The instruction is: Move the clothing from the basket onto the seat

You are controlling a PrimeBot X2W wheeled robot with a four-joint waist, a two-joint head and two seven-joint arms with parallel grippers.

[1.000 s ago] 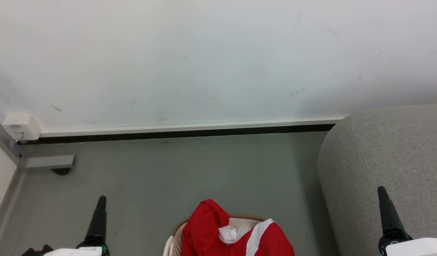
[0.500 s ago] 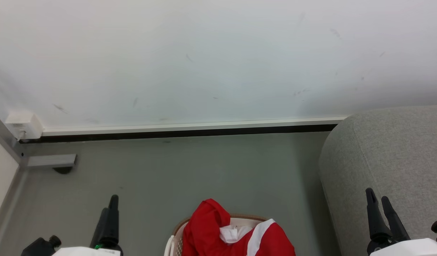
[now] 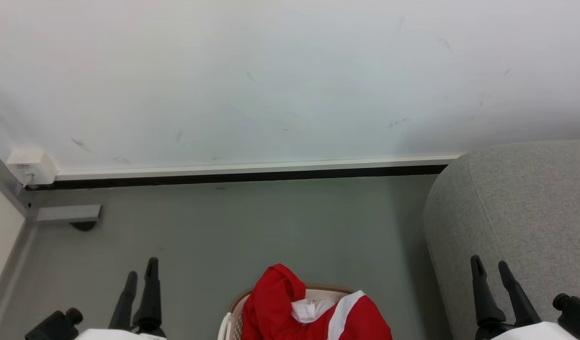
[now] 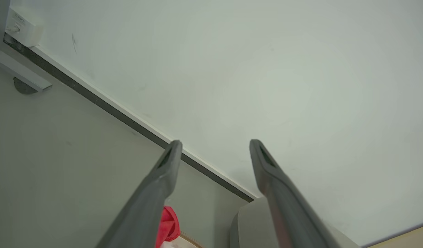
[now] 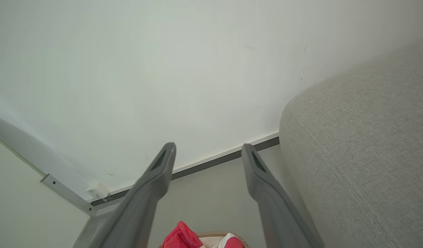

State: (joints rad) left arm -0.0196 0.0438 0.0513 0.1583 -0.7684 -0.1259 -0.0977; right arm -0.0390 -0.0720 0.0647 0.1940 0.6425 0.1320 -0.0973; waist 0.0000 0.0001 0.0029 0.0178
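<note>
Clothing [image 3: 313, 311] in bright red fabric with a broad white stripe and white trim is heaped in a small white basket [image 3: 229, 326] at the bottom centre of the head view. The basket has rows of small holes and a brown rim, and it stands on a grey floor [image 3: 252, 226]. One red fold rises above the rim at the left of the heap. A large light grey upholstered seat [image 3: 521, 208] with a rounded corner and a stitched seam stands to the right of the basket, near it but apart, beside a pale wall [image 3: 271, 80]. A white and black skirting strip [image 3: 252, 169] runs along the foot of the wall, with a small white box [image 3: 29, 166] at its left end. The left gripper [image 3: 141, 267] hovers over the floor left of the basket, its two dark fingers parted and holding nothing. The right gripper [image 3: 488, 261] hovers in front of the seat's side, right of the basket, its fingers likewise spread and empty.
</note>
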